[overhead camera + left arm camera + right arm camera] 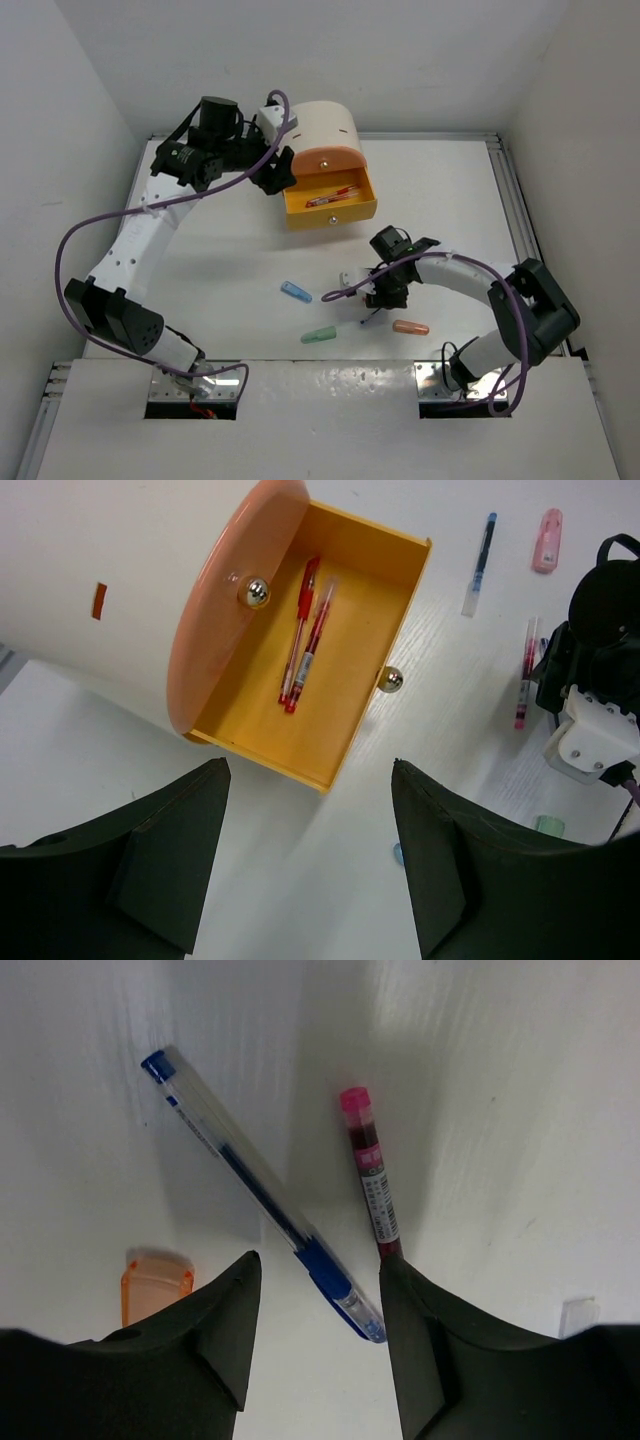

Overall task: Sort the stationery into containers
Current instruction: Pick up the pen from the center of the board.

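You're holding R gripper (318, 1282), released, over the blue pen (250, 1185) for a pick; L gripper (310, 775), also released, is hovering by the drawer (362, 640), open to receive it.

**Bright, flat light with soft shadows**

In the top view the light is strong and even. The white table (240, 260) and the walls are nearly washed out, and only faint shadows lie under the arms and beside the cabinet (322, 128).

In the left wrist view the drawer (345, 640) is crisp, each of the knobs (258, 592) carries a small glint, and the cabinet wall bleaches toward white. The left fingers (150, 870) are dark, soft-edged and out of focus.

In the right wrist view the blue pen (255, 1190) and the red pen (372, 1175) are sharp. Broad grey shadows with blurred edges spread across the table around them. The right fingers (200, 1345) are near-black and show little detail.
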`<control>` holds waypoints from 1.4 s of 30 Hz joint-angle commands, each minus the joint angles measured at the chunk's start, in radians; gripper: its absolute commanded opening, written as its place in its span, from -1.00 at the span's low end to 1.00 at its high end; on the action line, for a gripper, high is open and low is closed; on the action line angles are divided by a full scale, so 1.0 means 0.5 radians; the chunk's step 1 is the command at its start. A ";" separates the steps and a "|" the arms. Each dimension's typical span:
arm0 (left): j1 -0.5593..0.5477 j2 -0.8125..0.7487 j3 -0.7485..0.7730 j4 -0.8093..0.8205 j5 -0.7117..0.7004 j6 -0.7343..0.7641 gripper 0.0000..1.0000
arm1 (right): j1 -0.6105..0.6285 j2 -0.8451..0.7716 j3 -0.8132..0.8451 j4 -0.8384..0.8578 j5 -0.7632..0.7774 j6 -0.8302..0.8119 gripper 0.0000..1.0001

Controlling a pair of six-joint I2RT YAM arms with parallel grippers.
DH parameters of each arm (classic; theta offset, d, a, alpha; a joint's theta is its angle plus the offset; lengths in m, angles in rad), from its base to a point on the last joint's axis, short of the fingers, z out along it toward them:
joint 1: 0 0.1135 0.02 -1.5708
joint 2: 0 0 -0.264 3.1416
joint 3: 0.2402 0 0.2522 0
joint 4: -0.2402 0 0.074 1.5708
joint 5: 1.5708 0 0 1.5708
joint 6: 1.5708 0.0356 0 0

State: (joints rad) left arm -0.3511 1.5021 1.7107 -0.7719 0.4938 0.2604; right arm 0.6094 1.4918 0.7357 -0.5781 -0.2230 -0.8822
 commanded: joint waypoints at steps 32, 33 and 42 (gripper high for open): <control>0.046 -0.338 -0.372 0.169 0.065 0.065 0.41 | -0.053 -0.201 -0.060 -0.123 -0.134 -0.675 0.10; 0.049 -0.335 -0.369 0.169 0.065 0.068 0.40 | -0.056 -0.195 -0.081 -0.135 -0.137 -0.696 0.09; 0.052 -0.295 -0.369 0.179 0.077 0.078 0.41 | -0.142 -0.048 -0.223 -0.004 -0.106 -0.908 0.05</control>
State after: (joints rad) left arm -0.3378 1.3525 1.5188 -0.7166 0.5110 0.2874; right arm 0.5549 1.4403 0.6312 -0.6170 -0.2485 -1.2808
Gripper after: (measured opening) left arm 0.702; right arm 0.526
